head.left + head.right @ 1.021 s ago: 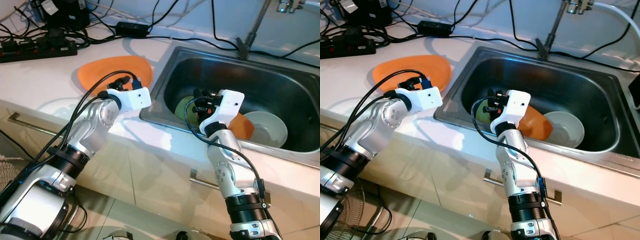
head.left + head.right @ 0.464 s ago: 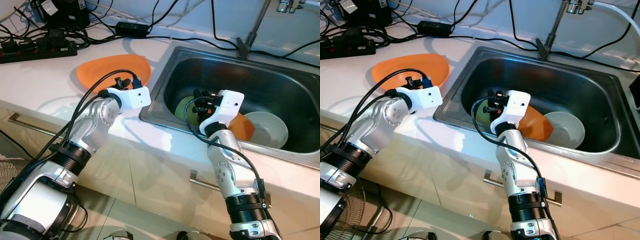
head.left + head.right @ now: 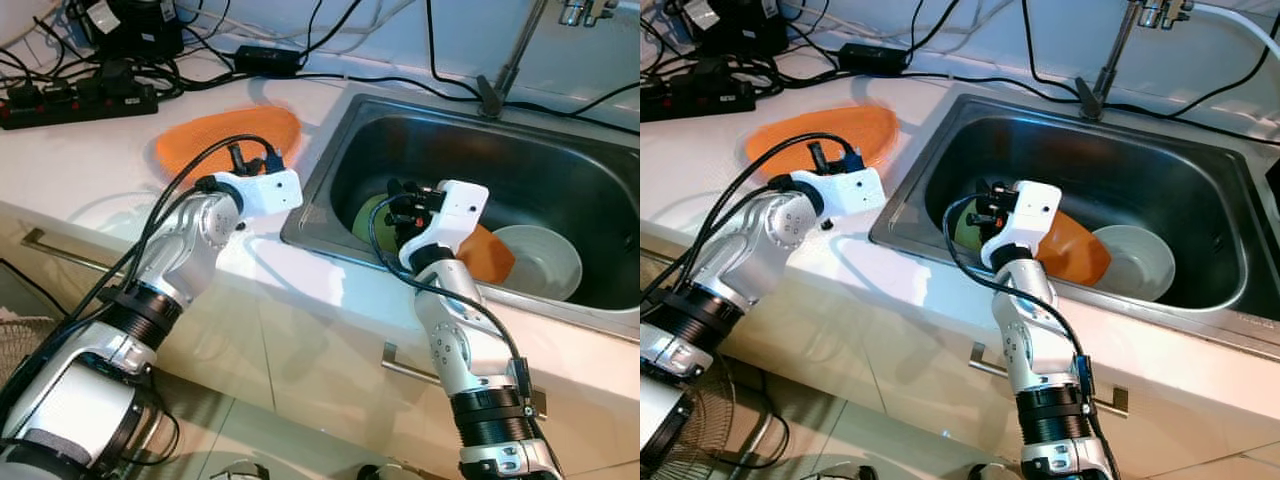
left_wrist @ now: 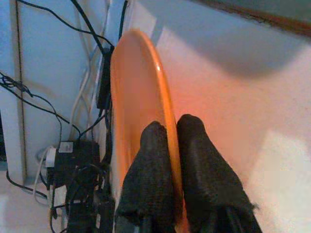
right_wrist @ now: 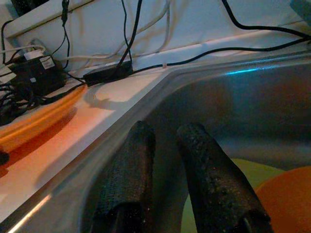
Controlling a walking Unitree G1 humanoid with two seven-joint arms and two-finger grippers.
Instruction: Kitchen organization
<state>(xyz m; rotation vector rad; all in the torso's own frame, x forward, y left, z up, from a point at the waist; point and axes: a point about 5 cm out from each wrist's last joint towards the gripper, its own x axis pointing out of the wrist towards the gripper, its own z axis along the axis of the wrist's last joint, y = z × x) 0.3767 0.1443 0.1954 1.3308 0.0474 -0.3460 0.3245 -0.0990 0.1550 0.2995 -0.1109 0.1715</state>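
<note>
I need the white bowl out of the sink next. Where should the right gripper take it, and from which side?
Take the white bowl by its rim, coming from above. It sits upright and open on the sink floor, so the thin rim is what two fingers can pinch. The side away from the orange plate looks best, since that plate lies against it. The right gripper hangs just left.

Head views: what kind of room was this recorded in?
Most likely a home kitchen: a steel sink set into a white counter, with a tap stem behind it, plates lying in the basin and a drawer handle below. The power strip and cables suggest a test setup.
</note>
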